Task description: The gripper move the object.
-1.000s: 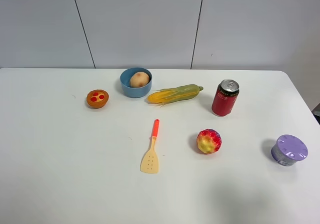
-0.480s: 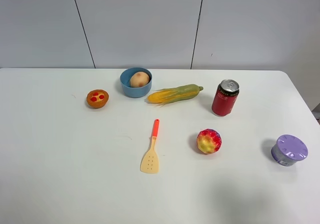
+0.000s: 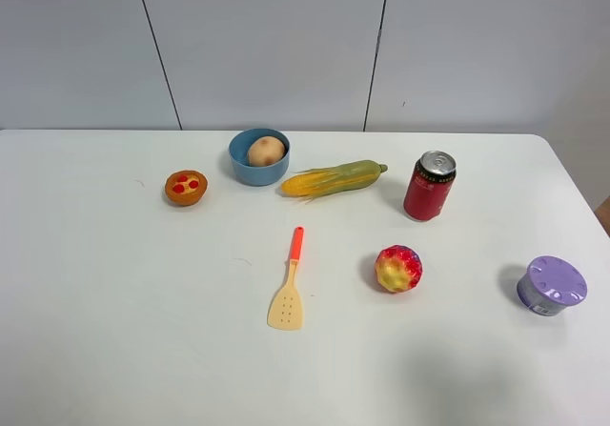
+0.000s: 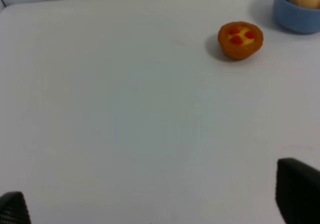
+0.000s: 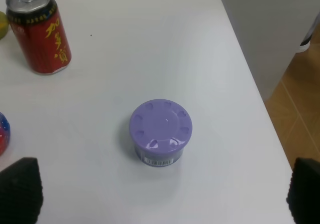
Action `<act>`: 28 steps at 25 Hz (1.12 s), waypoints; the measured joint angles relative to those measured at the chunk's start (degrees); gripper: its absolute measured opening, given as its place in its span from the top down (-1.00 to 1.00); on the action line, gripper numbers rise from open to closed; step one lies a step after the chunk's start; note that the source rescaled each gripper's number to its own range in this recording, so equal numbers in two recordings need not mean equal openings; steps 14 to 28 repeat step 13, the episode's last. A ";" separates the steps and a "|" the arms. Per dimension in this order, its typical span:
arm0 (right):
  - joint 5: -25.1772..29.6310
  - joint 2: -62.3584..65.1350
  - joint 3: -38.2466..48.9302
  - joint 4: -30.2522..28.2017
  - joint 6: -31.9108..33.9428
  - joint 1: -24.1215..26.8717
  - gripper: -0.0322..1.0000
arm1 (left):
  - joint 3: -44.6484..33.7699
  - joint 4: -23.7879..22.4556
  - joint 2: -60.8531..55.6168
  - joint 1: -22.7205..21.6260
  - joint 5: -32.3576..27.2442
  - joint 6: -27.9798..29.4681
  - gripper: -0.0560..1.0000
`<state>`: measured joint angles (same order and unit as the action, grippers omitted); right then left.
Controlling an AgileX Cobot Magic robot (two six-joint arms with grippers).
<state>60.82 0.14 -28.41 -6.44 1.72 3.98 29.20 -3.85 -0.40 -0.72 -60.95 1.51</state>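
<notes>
I have the white table filling my high view, with neither arm over it there. Biggest item on it is the corn cob, lying on its side near the far edge, about midway along it. Just beside its yellow kernel end sits the blue bowl, and the potato rests inside that bowl, close to the far edge.

The red can stands upright toward the far right corner. The purple tub sits by the right edge with its lid on. My right wrist camera looks down on that tub. The spatula lies flat near the middle of the table, orange handle pointing toward the far edge. The bumpy red-yellow ball lies between the spatula and the tub, nearer the spatula. Smallest is the orange cup with red bits, beside the bowl on its left.

My left gripper shows only two dark fingertips at the picture's edge, spread wide with bare tabletop between them, holding nothing; the orange cup and the bowl's rim lie well beyond it. My right gripper likewise has its fingertips far apart and empty, with the tub near the gap but not touched.
</notes>
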 joint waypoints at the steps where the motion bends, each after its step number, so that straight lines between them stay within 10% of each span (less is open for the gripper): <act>1: 0.00 0.00 0.00 0.00 0.00 0.00 -1.00 | 0.00 -0.10 0.00 0.00 0.00 0.29 -0.98; 28: 0.00 0.00 0.00 0.00 0.00 0.00 -1.00 | 0.00 0.45 0.00 0.00 0.00 -0.89 -0.98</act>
